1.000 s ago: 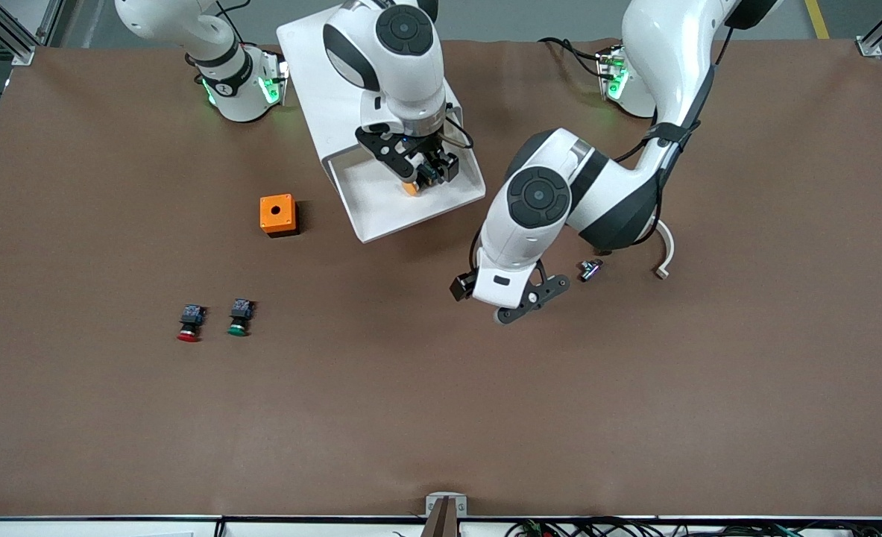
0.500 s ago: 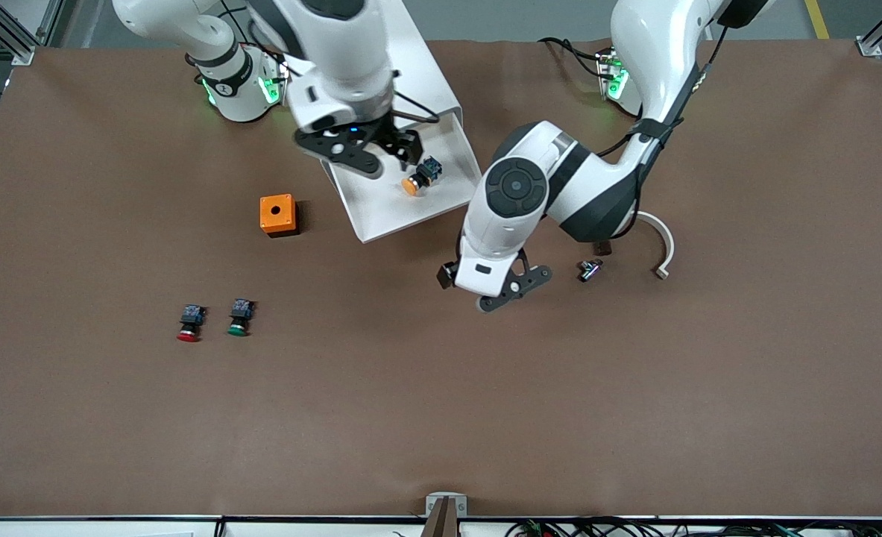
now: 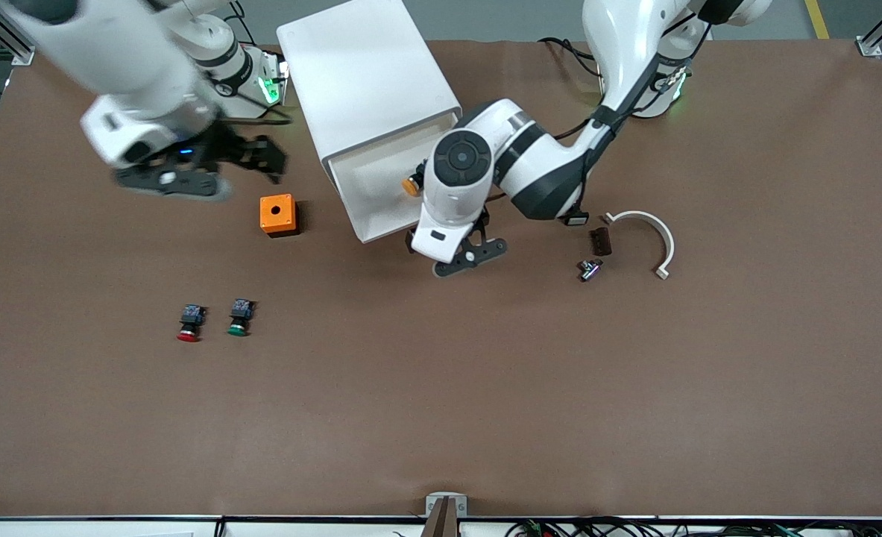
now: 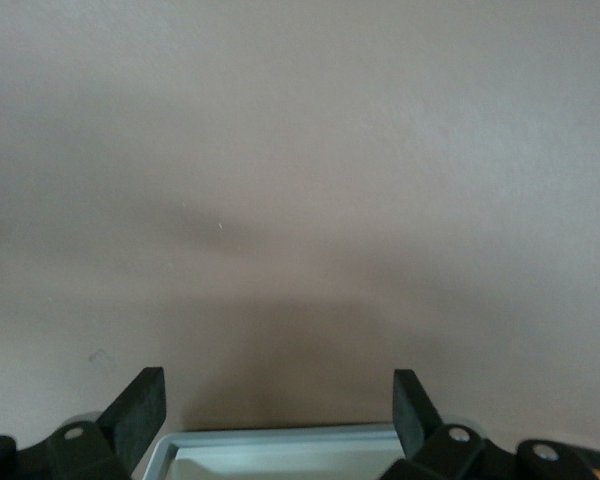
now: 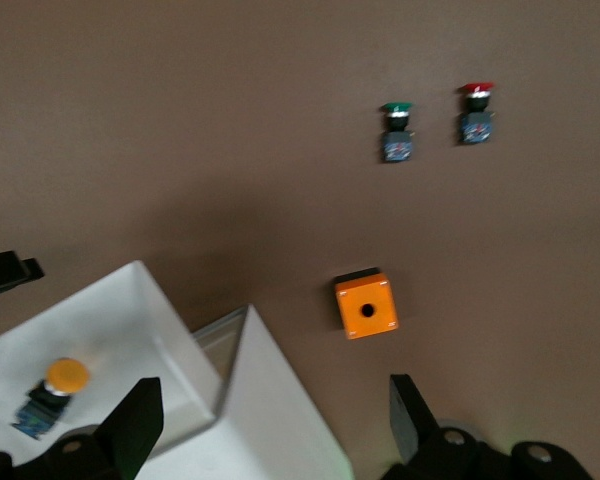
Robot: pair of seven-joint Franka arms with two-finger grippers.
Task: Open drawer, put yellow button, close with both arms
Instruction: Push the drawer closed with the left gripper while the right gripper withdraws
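drawer (image 3: 392, 195) found pulled out of white cabinet (image 3: 370, 82), which stands at the surface edge nearest the robot bases; drawer front facing the camera-side edge. yellow button (image 3: 411, 185) seen lying inside drawer, on its side, cap toward the camera-side edge; mostly hidden in front view by left arm, shown plainly in right wrist view (image 5: 55, 390) on the white drawer floor, touching nothing else.

left gripper (image 3: 458, 257) positioned just in front of drawer front, well above the surface; fingers (image 4: 140, 412) apart, nothing between them, drawer rim (image 4: 280, 440) visible between the finger bases in left wrist view. left arm's wrist body lying across the drawer's corner toward the left arm's end.

right gripper (image 3: 187, 175) raised over bare surface toward the right arm's end, beside cabinet and above orange box; fingers (image 5: 135, 420) apart, holding nothing.

orange box (image 3: 277, 215) with round hole on top, resting beside drawer toward the right arm's end, apart from it. red-capped button (image 3: 189, 324) and green-capped button (image 3: 238, 318) lying side by side, nearer the camera-side edge than orange box, well apart from drawer.

toward the left arm's end: white curved piece (image 3: 665, 232), small dark block (image 3: 599, 241), small metallic part (image 3: 589, 269), all near one another, clear of drawer.
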